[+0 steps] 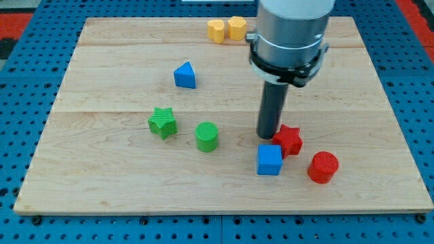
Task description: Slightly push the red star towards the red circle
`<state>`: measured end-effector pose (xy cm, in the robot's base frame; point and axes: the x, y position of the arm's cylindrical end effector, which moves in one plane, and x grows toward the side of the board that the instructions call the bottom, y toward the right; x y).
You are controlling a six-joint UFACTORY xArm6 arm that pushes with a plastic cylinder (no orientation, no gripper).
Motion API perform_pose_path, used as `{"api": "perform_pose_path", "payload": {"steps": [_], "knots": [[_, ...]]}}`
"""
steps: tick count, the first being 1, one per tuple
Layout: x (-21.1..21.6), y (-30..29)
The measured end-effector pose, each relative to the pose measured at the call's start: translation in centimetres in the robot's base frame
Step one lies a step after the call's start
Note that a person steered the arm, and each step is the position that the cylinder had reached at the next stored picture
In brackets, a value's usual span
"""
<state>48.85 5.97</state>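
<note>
The red star [289, 139] lies right of the board's centre, toward the view's bottom. The red circle [323, 167], a short cylinder, stands just to its lower right, a small gap between them. My tip [267, 135] rests on the board at the star's left side, touching or almost touching it. A blue cube [269, 160] sits right below my tip, against the star's lower left point.
A green star [163, 123] and a green cylinder [207, 136] lie left of centre. A blue triangle [184, 75] sits above them. Two yellow blocks [226, 29] stand at the board's top edge, beside the arm's grey body [290, 34].
</note>
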Motion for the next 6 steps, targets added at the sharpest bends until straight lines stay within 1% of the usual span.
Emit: {"api": "perform_pose_path", "payload": {"steps": [1,2,4,5,6], "knots": [[-0.5,-3.6],[2.9,-3.4],[-0.4,-0.6],[1.1,2.6],[2.1,4.0]]}}
